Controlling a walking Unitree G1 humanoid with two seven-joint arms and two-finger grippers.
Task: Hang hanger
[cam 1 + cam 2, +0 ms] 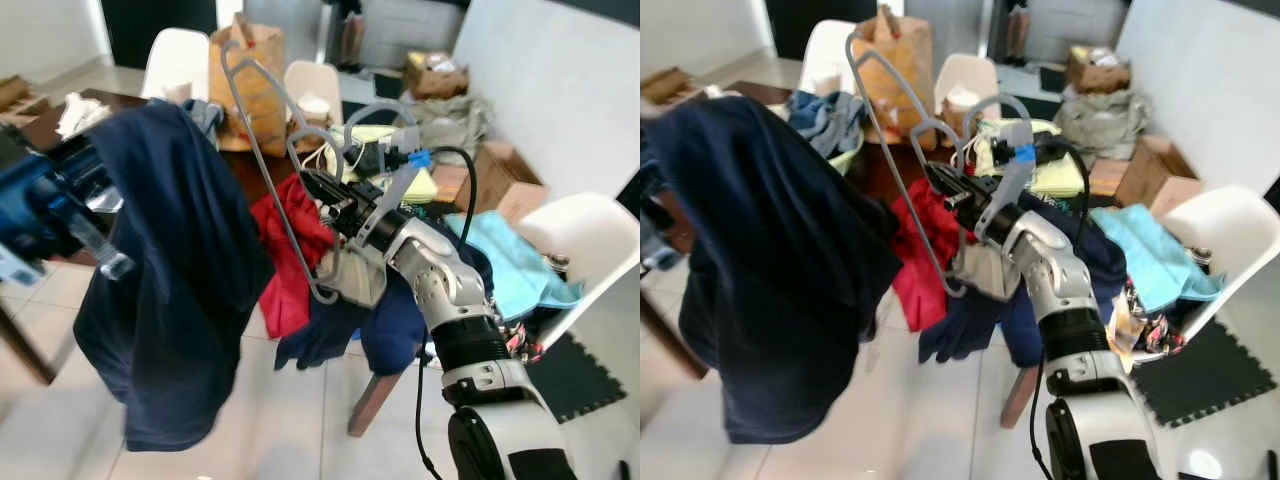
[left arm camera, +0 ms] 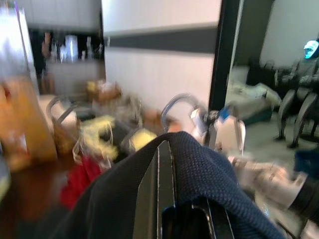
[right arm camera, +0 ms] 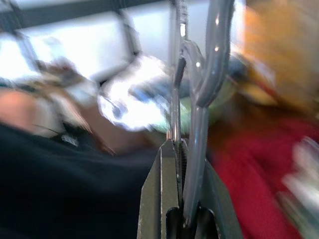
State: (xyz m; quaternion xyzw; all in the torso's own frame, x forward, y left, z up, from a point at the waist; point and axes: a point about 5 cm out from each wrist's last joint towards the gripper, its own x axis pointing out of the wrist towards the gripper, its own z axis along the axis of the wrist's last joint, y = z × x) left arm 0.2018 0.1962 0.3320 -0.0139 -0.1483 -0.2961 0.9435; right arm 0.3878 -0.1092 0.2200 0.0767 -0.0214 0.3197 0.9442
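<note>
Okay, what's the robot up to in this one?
The right gripper is shut on a grey hanger and holds it up in front of the robot, over a table strewn with clothes. The left gripper holds a dark blue garment that drapes over it and hangs towards the floor. The garment is not on the hanger yet.

dark wooden table [image 1: 250,170] carries a brown paper bag [image 1: 250,85]; clothes heaped.
</note>
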